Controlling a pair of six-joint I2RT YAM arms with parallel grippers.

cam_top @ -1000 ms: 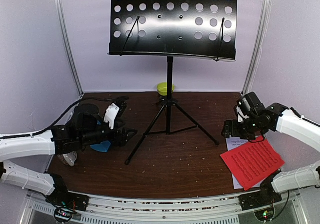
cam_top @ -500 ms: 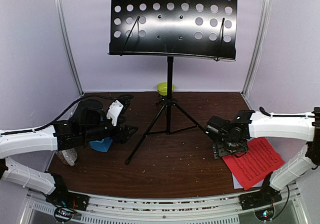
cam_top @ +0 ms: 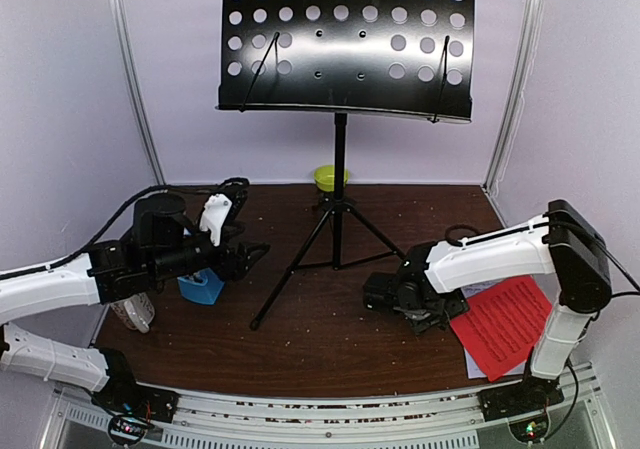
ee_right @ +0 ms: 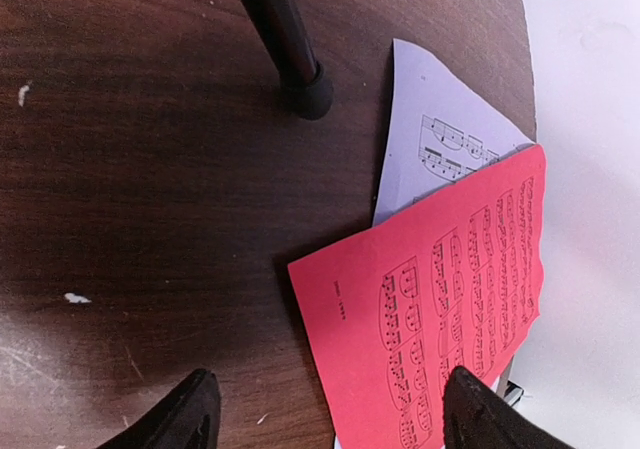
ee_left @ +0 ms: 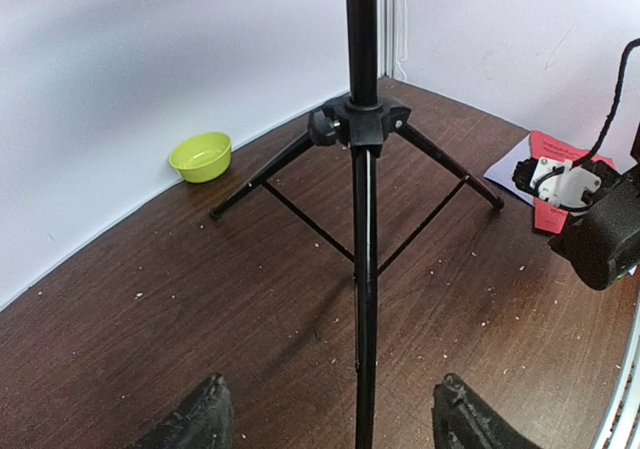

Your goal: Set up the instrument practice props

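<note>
Looking down on a dark brown wooden tabletop point(cam_top: 330, 349), crumb-speckled, closed in by pale lilac walls point(cam_top: 70, 119) at 9, 12 and 3 o'clock and ending at a metal rail point(cam_top: 330, 409) at 6. Finding the black perforated-metal music stand with tripod legs point(cam_top: 340, 159) standing upright just past centre toward 12, feet splaying from the pole toward 7, 4 and 12 o'clock. Seeing bare wood lying open from those feet toward 6. Noting the small lime-green bowl point(cam_top: 330, 177) sitting behind the pole, near the back wall.

Spotting the small blue pyramid metronome point(cam_top: 203, 287) at 9 o'clock, partly covered by the left arm, its cover not being made out. Holding the left gripper point(ee_left: 330, 394) high with fingers wide apart, facing the stand, the near leg showing between them with gaps on both sides. Hanging the right gripper point(ee_right: 328, 379) at 4 o'clock, jaws spread and gripping nothing, over wood and the corner of the red music sheet point(ee_right: 440, 299).

Seeing that red sheet lying flat at 4 o'clock, near the right wall, hiding most of the white music sheet point(ee_right: 440, 134), whose corner is lying just beside one foot of the stand. Losing the stand's top edge at the overhead frame. Failing to identify a pale object point(cam_top: 135, 314) under the left arm at 8 o'clock.
</note>
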